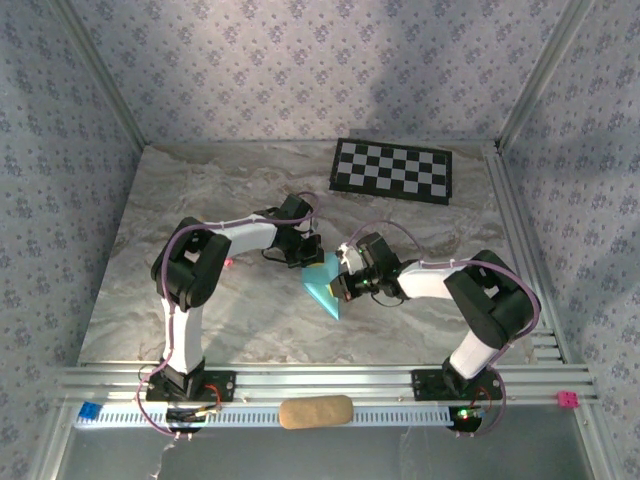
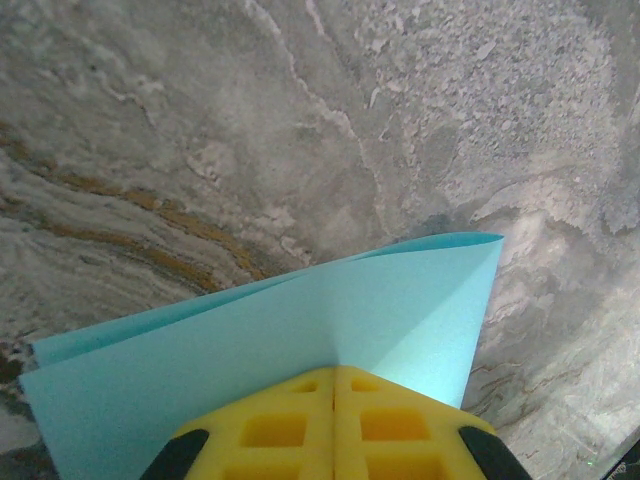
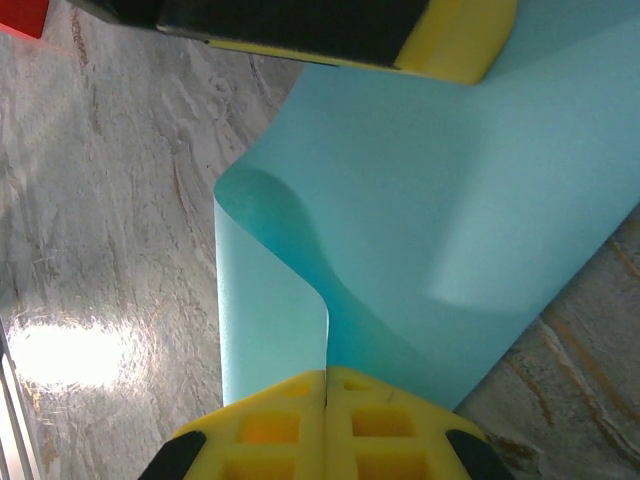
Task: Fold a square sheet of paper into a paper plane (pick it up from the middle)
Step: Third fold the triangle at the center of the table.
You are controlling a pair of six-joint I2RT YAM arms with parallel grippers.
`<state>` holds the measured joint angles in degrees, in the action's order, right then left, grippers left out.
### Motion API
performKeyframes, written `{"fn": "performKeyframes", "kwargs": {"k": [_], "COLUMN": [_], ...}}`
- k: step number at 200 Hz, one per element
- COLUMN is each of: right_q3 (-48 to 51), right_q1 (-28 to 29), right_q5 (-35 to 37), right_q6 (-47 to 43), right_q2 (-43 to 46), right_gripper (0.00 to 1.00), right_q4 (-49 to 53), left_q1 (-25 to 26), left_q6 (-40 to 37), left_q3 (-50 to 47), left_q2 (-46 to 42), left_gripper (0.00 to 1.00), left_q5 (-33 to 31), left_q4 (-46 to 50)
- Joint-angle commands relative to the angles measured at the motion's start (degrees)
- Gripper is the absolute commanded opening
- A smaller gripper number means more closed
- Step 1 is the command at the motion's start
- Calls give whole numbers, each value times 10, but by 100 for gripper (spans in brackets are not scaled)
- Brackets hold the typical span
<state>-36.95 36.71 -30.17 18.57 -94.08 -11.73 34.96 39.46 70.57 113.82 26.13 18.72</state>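
The square sheet of paper [image 1: 326,287] is light blue and lies mid-table, bent over itself into a pointed, roughly triangular shape. My left gripper [image 1: 308,256] is at its far left edge and shut on it. In the left wrist view the yellow pads [image 2: 300,425] meet on the doubled paper [image 2: 300,330], whose two layers gape at the far edge. My right gripper [image 1: 346,277] is shut on the sheet's right side. In the right wrist view a curled flap of the paper [image 3: 430,200] runs into the closed right gripper [image 3: 326,372], with the left gripper [image 3: 440,40] above. The paper plane is not yet made.
A black-and-white checkerboard mat [image 1: 392,170] lies at the back right. A small pink thing [image 1: 229,262] sits by the left arm. On the front rail are a tan pad [image 1: 315,411], a blue block [image 1: 90,411] and a pink block [image 1: 567,399]. Patterned walls enclose the table.
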Motion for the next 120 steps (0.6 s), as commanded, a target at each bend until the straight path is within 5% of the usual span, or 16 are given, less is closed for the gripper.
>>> {"fn": "performKeyframes", "kwargs": {"k": [1,120], "right_q3": [-15,-22], "right_q1": [-3,-3], "right_q5": [8,7], "right_q6": [-10,-9], "right_q2": [-7,-21], "right_gripper": [0,0], "right_q4": [22,20], "left_q1": [8,9], "left_q6": [-7,-5], "left_q3": [-2,-2], "left_q2": [15,17], "left_gripper": [8,8], "left_q5": [-20,-21], "left_q4": [29,30]}}
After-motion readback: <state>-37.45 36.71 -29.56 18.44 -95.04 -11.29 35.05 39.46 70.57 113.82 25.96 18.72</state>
